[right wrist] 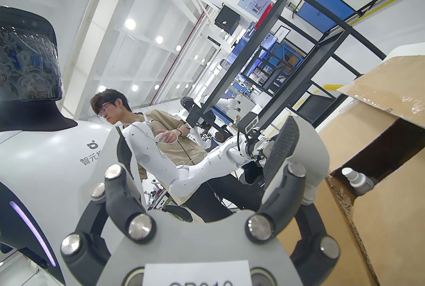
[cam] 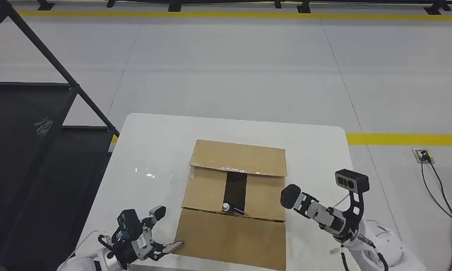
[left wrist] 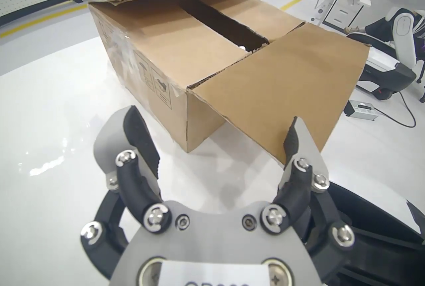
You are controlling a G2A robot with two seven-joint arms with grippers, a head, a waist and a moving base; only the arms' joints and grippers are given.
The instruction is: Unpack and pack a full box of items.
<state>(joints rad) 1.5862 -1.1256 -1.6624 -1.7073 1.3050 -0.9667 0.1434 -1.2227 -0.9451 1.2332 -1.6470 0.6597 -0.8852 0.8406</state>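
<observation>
cardboard box (cam: 236, 239): 1 | white bottle (right wrist: 357, 179): 1 | table (cam: 155, 154): 1

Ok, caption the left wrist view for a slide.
Open left tool facing the partly opened cardboard box on the white table.

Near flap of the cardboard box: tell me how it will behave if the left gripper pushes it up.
The flap will probably hinge at its fold, since it juts out unsupported past the box. Its ragged edge suggests thin board that may buckle under the left gripper.
</observation>
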